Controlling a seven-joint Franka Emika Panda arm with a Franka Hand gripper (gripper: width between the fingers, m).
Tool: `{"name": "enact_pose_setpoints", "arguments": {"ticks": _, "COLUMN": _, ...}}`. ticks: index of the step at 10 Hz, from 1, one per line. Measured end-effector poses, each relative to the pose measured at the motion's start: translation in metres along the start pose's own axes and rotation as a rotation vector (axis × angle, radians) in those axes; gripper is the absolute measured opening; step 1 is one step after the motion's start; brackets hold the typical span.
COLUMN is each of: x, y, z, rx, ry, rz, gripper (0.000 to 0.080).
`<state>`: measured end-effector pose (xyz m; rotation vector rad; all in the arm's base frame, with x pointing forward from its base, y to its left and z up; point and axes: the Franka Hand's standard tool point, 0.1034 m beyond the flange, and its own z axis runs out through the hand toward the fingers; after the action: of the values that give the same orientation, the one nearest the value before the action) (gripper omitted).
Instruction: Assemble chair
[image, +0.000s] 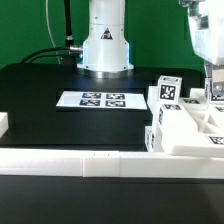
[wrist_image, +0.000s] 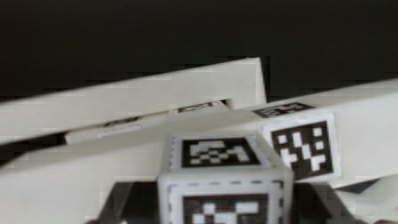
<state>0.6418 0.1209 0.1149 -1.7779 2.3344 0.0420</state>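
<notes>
The chair (image: 185, 128) is a cluster of white blocky tagged pieces at the exterior view's right, behind the rail. Two square posts stand up from it. My gripper (image: 212, 92) comes down from above onto the cluster's right part. In the wrist view my gripper (wrist_image: 222, 208) has its dark fingers (wrist_image: 128, 200) pressed against both sides of a white tagged post (wrist_image: 222, 160). A second tagged block (wrist_image: 299, 142) stands right behind that post. A white slotted panel (wrist_image: 143, 100) lies beyond them.
The marker board (image: 100, 100) lies flat mid-table in front of the robot base (image: 105, 45). A long low white border rail (image: 90, 160) runs along the front. A small white piece (image: 3, 122) sits at the exterior view's left edge.
</notes>
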Motion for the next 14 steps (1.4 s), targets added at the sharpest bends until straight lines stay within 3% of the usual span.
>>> {"name": "enact_pose_setpoints", "arguments": {"ticks": 3, "x": -0.0003, "y": 0.0005, "z": 0.0005, "rx": -0.001, "ry": 0.0, "rz": -0.013, "gripper": 0.0356}}
{"name": "enact_pose_setpoints", "arguments": {"ticks": 4, "x": -0.0003, "y": 0.0016, "z": 0.0009, "rx": -0.008, "ry": 0.001, "rz": -0.021, "gripper": 0.0541}}
{"name": "enact_pose_setpoints", "arguments": {"ticks": 5, "x": -0.0009, "y": 0.0026, "z": 0.0012, "rx": -0.012, "ry": 0.001, "rz": -0.05, "gripper": 0.0627}}
{"name": "enact_pose_setpoints", "arguments": {"ticks": 10, "x": -0.0003, "y": 0.0025, "z": 0.0014, "rx": -0.012, "ry": 0.001, "rz": -0.47, "gripper": 0.0649}}
{"name": "enact_pose_setpoints", "arguments": {"ticks": 13, "x": -0.002, "y": 0.0055, "z": -0.0005, "rx": -0.091, "ry": 0.015, "rz": -0.878, "gripper": 0.0649}}
{"name": "enact_pose_setpoints", "arguments": {"ticks": 14, "x": -0.0015, "y": 0.0045, "z": -0.0004, "rx": -0.1, "ry": 0.017, "rz": -0.966, "gripper": 0.0649}}
